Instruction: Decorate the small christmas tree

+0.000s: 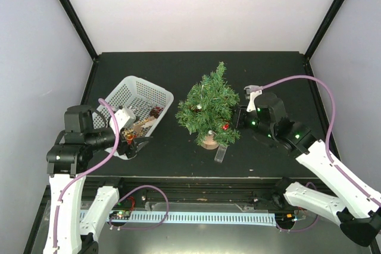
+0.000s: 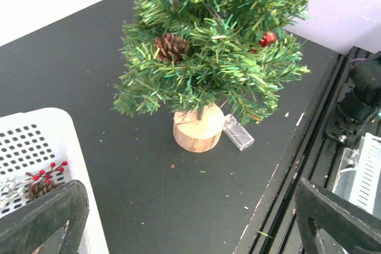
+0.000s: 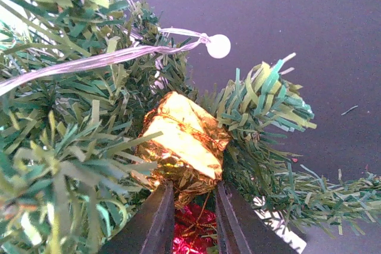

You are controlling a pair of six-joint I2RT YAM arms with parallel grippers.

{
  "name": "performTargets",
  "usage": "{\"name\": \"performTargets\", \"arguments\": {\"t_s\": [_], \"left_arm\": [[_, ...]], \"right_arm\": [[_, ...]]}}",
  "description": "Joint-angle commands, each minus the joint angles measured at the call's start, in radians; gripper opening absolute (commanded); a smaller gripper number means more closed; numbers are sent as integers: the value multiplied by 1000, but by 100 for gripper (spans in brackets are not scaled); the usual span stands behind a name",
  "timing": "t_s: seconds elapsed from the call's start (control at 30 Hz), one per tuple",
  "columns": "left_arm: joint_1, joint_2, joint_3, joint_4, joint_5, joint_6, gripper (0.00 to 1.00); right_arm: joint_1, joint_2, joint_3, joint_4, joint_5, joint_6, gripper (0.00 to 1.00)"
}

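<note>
The small christmas tree [image 1: 209,106] stands mid-table on a round wooden base [image 2: 198,130]. It carries a pine cone [image 2: 171,47], a red ornament [image 1: 225,127] and a white bulb [image 3: 218,46] on a thin wire. My right gripper [image 3: 193,191] is pushed into the tree's right side [image 1: 241,117], opening to let go of a gold foil gift ornament [image 3: 184,141] that sits among the needles. A red foil ornament [image 3: 193,230] shows just below it between the fingers. My left gripper [image 2: 190,224] is open and holds nothing, hovering over the near corner of the basket [image 1: 136,141].
A white perforated basket [image 1: 128,90] left of the tree holds a pine cone with red berries [image 2: 41,185] and other decorations. A clear plastic battery box [image 2: 239,133] lies beside the tree's base. The table's front edge and rail [image 2: 309,147] run close by.
</note>
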State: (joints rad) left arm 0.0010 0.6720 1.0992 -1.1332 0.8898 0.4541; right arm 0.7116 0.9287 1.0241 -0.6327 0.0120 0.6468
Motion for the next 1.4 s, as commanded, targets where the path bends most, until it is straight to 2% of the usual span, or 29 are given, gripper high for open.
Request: {"name": "performTargets", "arguments": {"t_s": [0.0, 0.43, 0.53, 0.57, 0.63, 0.83, 0.93, 1.07, 1.23, 1.37], "left_arm": [[6, -9, 0, 30, -100, 3, 95], [6, 18, -30, 108, -238, -42, 96], [7, 40, -55, 123, -309, -36, 96], [7, 52, -65, 132, -346, -35, 96], [12, 90, -77, 152, -414, -27, 96], [26, 188, -107, 210, -572, 53, 96], [70, 265, -125, 242, -611, 109, 93], [148, 390, -121, 277, -632, 159, 83], [160, 523, -149, 367, -710, 190, 69], [158, 598, -171, 372, -665, 241, 63]], "right_arm": [[-6, -41, 21, -27, 18, -32, 22], [-5, -157, 155, -281, 140, -134, 34], [-5, -159, 169, -324, 173, -159, 36], [-5, -159, 174, -338, 182, -160, 40], [-5, -161, 172, -349, 180, -160, 54], [-5, -168, 100, -338, 177, -124, 67], [-5, -155, 39, -315, 166, -112, 68], [-5, -144, -18, -280, 143, -96, 68], [-5, -105, -50, -250, 103, -85, 69], [-5, -85, -61, -248, 91, -82, 69]]}}
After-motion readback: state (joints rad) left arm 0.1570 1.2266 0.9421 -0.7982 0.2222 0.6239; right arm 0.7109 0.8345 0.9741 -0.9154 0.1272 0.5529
